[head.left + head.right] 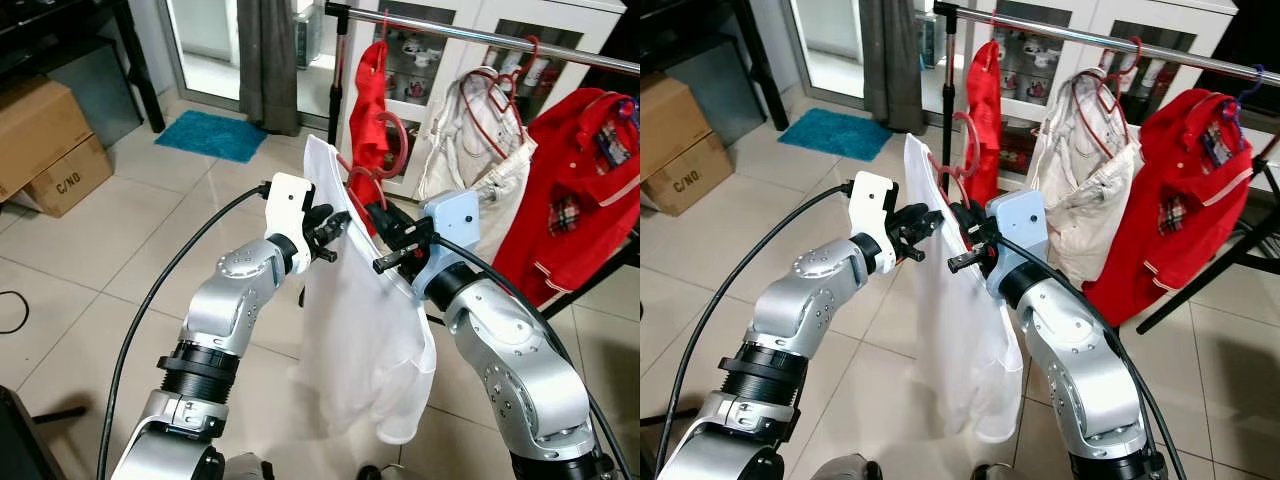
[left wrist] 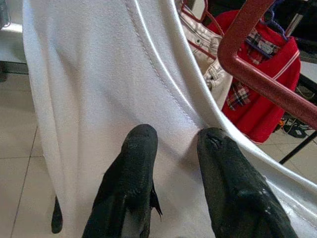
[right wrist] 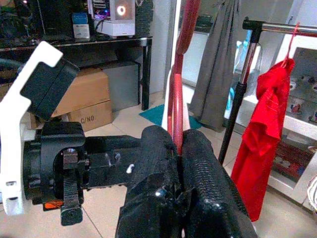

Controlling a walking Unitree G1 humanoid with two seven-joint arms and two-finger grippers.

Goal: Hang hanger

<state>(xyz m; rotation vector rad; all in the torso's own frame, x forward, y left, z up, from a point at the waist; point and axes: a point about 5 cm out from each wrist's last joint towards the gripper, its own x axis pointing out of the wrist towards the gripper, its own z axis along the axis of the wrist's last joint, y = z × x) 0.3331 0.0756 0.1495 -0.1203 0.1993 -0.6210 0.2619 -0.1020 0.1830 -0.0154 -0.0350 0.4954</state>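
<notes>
A white shirt (image 1: pixel 360 340) hangs on a red hanger (image 3: pixel 177 99), held up between both arms in front of the silver clothes rail (image 1: pixel 480 35). The hanger's hook (image 1: pixel 968 130) stands up below the rail, off it. My right gripper (image 3: pixel 176 136) is shut on the hanger's red stem just under the hook. At the shirt's left shoulder, my left gripper (image 2: pixel 176 141) is open at the white cloth; the hanger's red arm (image 2: pixel 257 79) runs just beyond it. The two grippers sit close together, left gripper (image 1: pixel 328 232) and right gripper (image 1: pixel 385 225).
Hung on the rail are a red garment (image 1: pixel 372 110), a white jacket (image 1: pixel 480 150) and a red polo shirt (image 1: pixel 580 190). The rack's black leg (image 1: pixel 590 285) slants across the floor at right. Cardboard boxes (image 1: pixel 40 140), a blue mat (image 1: pixel 212 135) and a grey curtain (image 1: pixel 265 60) lie to the left.
</notes>
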